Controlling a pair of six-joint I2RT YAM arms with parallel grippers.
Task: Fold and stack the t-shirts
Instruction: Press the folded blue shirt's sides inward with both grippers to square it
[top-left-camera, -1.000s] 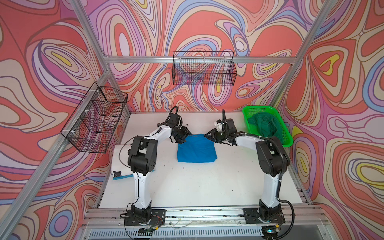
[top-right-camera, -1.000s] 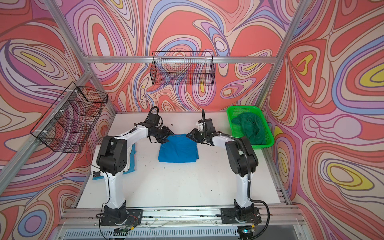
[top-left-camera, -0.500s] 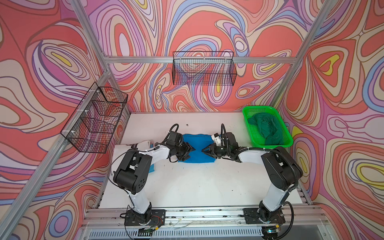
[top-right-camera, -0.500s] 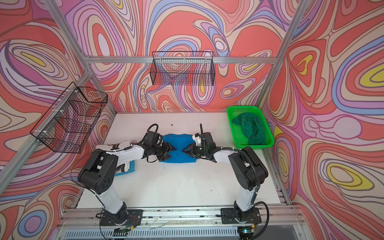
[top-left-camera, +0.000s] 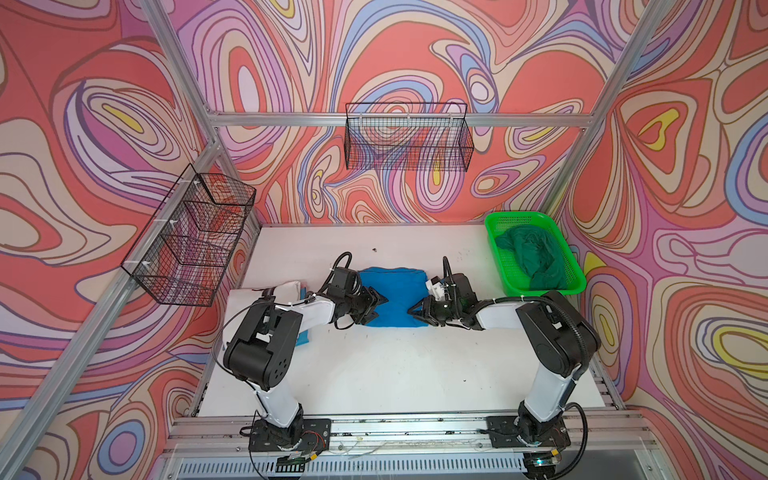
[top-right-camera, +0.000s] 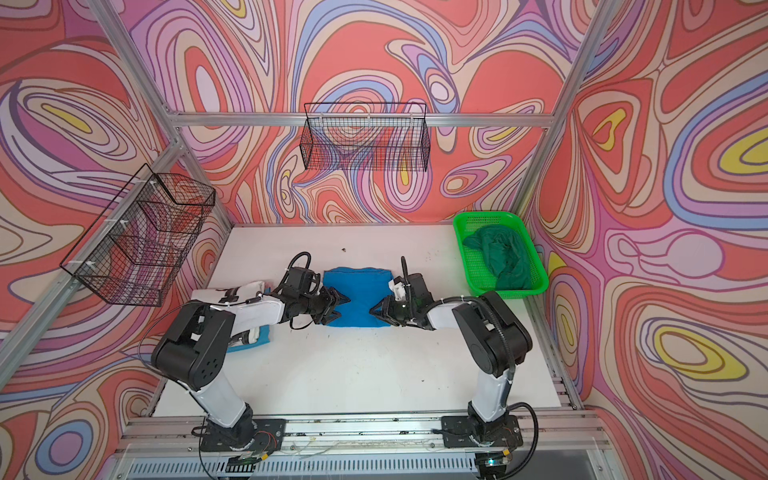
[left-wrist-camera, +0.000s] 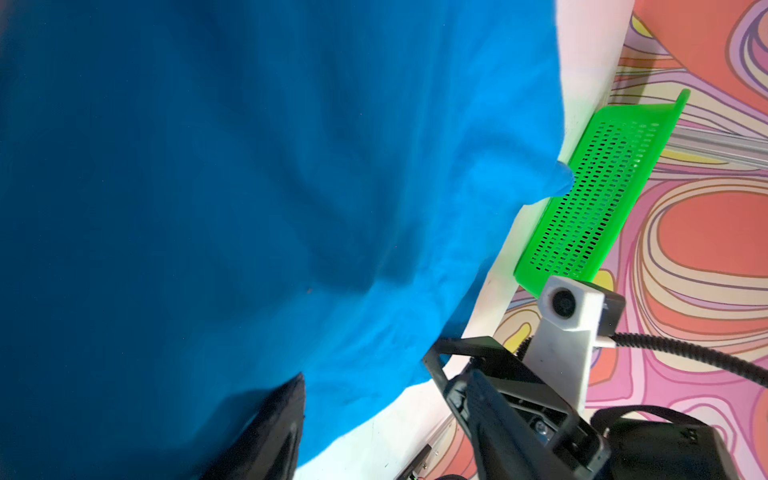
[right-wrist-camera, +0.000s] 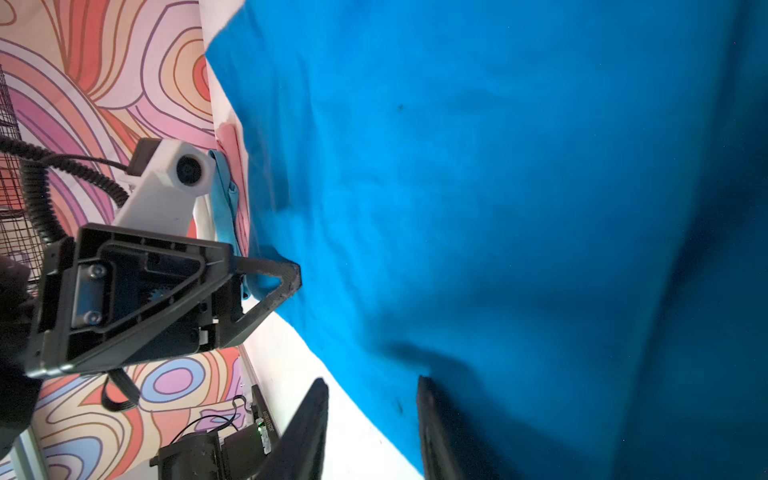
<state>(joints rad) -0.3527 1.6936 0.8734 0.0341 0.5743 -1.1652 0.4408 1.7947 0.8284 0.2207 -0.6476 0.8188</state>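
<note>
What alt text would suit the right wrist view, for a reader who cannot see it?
A bright blue t-shirt fills most of the frame, lying on a white table. The right gripper stands open over one edge of the shirt, and the left gripper points in from the opposite side.

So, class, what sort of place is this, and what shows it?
Most likely a robot lab test cell: left arm and right arm bolted to a metal rail, swirl-printed walls on an aluminium frame, and a blue t-shirt on the white table.
</note>
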